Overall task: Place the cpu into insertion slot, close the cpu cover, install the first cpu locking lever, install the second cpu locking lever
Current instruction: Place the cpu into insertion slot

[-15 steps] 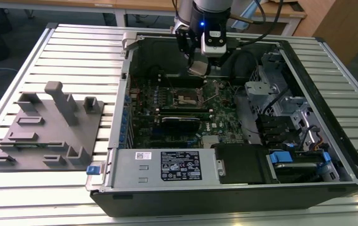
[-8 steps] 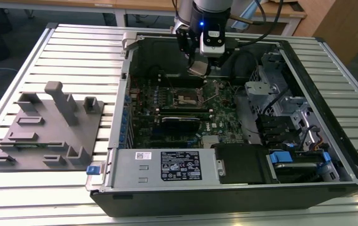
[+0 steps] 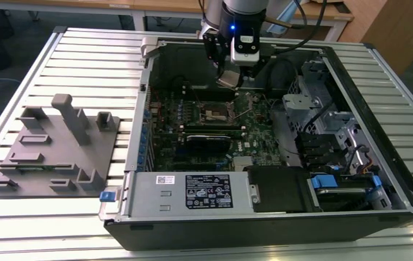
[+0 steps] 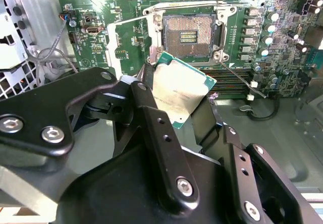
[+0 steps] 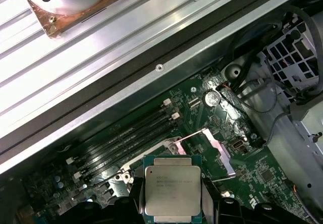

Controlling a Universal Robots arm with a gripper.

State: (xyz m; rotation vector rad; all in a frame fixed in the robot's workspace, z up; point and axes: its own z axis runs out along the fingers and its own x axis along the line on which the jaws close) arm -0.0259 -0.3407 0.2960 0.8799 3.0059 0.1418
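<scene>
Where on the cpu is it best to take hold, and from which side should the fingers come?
Grip the cpu by two opposite thin edges of its green board, as the gripper does now, coming from the side of its metal top. It is flat and square, so parallel edges suit a pinch, and this leaves the underside free for the insertion slot.
</scene>
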